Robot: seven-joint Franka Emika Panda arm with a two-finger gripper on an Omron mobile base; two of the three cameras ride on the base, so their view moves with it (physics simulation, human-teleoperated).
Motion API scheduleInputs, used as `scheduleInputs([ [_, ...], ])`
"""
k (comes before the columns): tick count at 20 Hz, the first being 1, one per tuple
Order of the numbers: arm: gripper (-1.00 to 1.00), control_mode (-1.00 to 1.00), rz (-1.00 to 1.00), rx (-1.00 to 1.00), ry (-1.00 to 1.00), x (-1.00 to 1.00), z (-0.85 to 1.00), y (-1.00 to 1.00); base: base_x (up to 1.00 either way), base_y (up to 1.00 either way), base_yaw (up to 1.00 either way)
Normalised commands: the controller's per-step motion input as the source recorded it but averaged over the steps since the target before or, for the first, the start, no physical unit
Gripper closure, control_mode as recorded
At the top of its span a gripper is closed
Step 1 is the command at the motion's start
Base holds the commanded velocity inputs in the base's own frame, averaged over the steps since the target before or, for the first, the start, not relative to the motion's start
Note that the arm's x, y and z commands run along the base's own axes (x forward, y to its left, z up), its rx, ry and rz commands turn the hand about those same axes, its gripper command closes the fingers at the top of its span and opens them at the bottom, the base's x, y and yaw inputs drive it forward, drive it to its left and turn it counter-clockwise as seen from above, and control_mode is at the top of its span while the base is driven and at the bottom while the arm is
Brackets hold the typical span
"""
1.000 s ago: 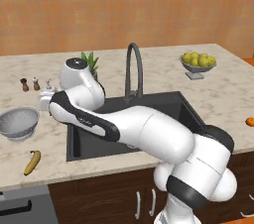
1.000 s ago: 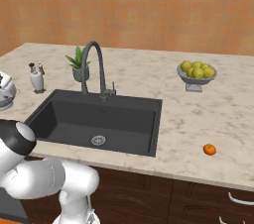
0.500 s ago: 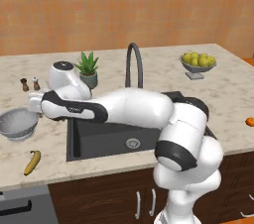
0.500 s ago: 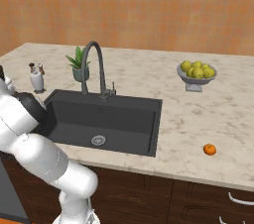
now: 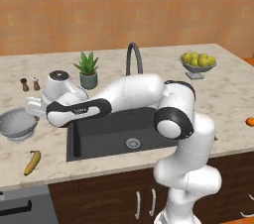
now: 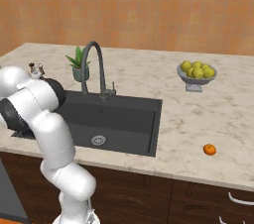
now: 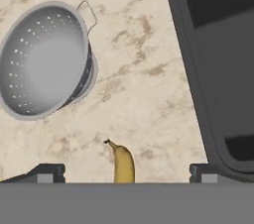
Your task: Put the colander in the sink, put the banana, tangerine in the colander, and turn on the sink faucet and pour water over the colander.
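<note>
The fingers [image 7: 49, 172] are spread wide apart and hold nothing. The gripper [image 7: 126, 176] hangs over the counter [image 7: 144, 94]. The banana [image 7: 123, 162] lies between them below. The colander [image 7: 42, 59] sits nearby, left of the sink [image 7: 218, 69].

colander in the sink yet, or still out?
Out. The colander sits upright and empty on the counter beside the sink, banana nearby.

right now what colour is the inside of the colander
Silver-grey metal dotted with small pale holes; the colander shows best in the hand view.
</note>
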Motion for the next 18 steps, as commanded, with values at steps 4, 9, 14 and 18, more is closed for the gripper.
scheduleInputs([
  [4, -1.00, -1.00, -0.14, 0.00, 0.01, 0.29, -0.28, 0.27, 0.00, 0.00, 0.00],
  [9, -1.00, -1.00, -0.12, 0.00, 0.00, 0.36, -0.10, 0.42, 0.00, 0.00, 0.00],
  [14, -1.00, -1.00, -0.11, 0.00, 0.00, 0.38, 0.00, 0.41, 0.00, 0.00, 0.00],
  [18, -1.00, -1.00, -0.12, 0.00, 0.00, 0.31, 0.03, 0.21, 0.00, 0.00, 0.00],
])
